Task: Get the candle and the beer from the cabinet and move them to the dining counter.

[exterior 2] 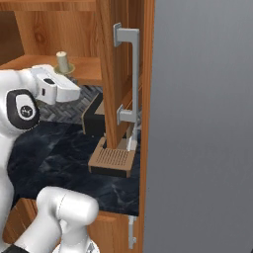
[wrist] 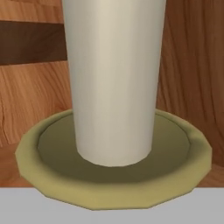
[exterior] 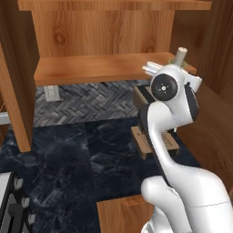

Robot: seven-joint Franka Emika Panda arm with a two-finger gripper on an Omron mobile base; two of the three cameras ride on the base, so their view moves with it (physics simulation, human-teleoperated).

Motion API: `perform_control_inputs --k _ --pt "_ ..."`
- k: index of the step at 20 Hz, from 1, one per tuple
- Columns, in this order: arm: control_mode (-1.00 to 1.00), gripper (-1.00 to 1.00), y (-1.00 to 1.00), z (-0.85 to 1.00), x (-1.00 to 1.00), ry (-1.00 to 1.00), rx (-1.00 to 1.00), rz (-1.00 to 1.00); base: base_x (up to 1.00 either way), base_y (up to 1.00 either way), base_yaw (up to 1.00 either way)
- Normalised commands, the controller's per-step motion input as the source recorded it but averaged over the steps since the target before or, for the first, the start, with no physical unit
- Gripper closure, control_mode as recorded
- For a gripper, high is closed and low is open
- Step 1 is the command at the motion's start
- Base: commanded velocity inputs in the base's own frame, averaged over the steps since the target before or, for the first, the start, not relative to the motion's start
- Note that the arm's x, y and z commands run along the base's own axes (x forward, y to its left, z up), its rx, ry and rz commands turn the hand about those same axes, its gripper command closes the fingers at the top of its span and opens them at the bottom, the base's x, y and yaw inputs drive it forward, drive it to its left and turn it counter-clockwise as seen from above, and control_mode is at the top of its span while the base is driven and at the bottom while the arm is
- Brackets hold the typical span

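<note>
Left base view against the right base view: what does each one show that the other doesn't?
The left base view alone shows the herringbone tile backsplash with a wall outlet. The right base view alone shows the cabinet door's silver bar handle and a flat grey panel on the right. Both share the candle standing on the cabinet shelf, the white arm reaching toward it, and the black marble counter below.

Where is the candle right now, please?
The candle stands upright on the cabinet's wooden shelf, at its right end, right in front of the robot's hand in the left base view.
</note>
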Motion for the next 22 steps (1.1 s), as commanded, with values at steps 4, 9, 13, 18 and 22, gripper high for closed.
perform_control_inputs --k 4,9,13,18,22 --pt "-1.0 1.0 0.19 -0.03 -0.49 0.0 -0.07 0.0 0.0 0.0 0.0" --pt "-1.0 1.0 0.15 -0.1 -0.43 0.0 -0.03 0.0 0.0 0.0 0.0" --pt "-1.0 1.0 0.05 -0.11 -0.33 0.0 0.0 0.0 0.0 0.0 0.0" --pt "-1.0 1.0 0.0 0.0 -0.01 0.0 0.0 0.0 0.0 0.0 0.0" --pt "-1.0 1.0 0.0 0.0 0.0 0.0 0.0 0.0 0.0 0.0 0.0"
